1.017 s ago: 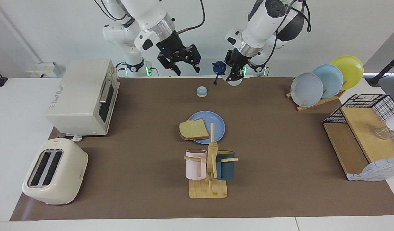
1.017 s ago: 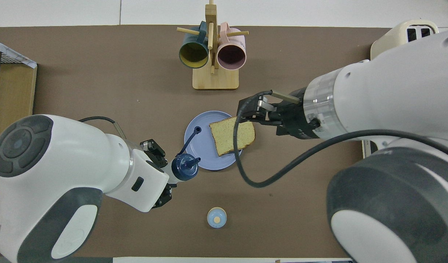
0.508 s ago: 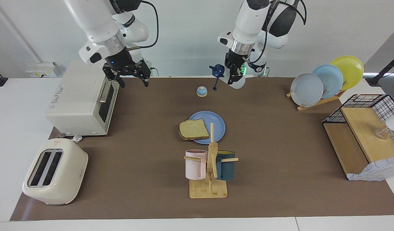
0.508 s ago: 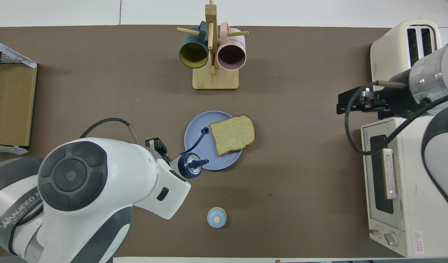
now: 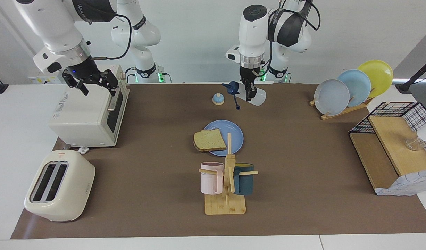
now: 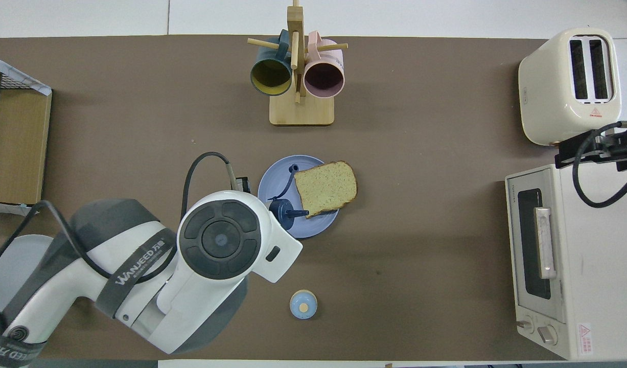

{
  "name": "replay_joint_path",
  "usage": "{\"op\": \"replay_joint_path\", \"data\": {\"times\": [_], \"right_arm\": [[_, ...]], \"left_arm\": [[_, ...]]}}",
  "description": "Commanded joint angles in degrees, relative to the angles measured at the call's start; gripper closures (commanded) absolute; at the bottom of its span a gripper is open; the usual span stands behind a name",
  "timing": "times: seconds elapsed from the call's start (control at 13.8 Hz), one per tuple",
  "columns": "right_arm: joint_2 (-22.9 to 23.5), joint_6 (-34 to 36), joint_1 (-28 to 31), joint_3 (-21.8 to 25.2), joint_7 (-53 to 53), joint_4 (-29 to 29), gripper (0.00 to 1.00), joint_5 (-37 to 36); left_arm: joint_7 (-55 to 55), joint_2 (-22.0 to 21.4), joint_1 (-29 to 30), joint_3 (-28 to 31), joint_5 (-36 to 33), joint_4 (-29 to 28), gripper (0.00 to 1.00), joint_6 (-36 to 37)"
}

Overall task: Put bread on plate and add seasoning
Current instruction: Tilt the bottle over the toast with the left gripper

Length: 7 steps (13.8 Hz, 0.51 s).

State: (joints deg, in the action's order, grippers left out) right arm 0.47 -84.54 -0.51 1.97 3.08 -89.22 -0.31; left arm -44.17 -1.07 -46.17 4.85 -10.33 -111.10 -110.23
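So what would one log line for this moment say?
bread: on plate, overhanging rim | left tool: shut on seasoning bottle, tipped, in the air | right tool: open, empty, over toaster oven

I watch through two fixed cameras. One sits high across the surface (image 5: 303, 156) and faces the robots, far enough back to take in both arms at the top and the whole brown mat. The other hangs high over the robots' own end and looks forward and steeply down, closer in. They are half a turn apart. Both share the mat's middle: the plate (image 5: 233, 133) (image 6: 277, 176), mug rack (image 5: 225, 205) (image 6: 301, 110), toaster (image 5: 58, 185) (image 6: 569, 84) and oven (image 5: 86, 106) (image 6: 543, 260).
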Motion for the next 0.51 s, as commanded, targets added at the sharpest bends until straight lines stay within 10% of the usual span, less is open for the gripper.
{"op": "replay_joint_path", "data": {"times": [0.0, 0.44], "right_arm": [[-0.11, 2.79, -0.19, 0.4, -0.97, 0.72, 0.0, -0.83], [-0.29, 2.1, -0.11, 0.67, -1.14, 0.1, 0.0, -0.83]], "left_arm": [[2.42, 5.27, -1.02, 0.07, -4.58, 5.27, 1.0, -0.16], [4.97, 9.67, -5.85, 0.07, -20.39, 5.8, 1.0, 0.54]]}}
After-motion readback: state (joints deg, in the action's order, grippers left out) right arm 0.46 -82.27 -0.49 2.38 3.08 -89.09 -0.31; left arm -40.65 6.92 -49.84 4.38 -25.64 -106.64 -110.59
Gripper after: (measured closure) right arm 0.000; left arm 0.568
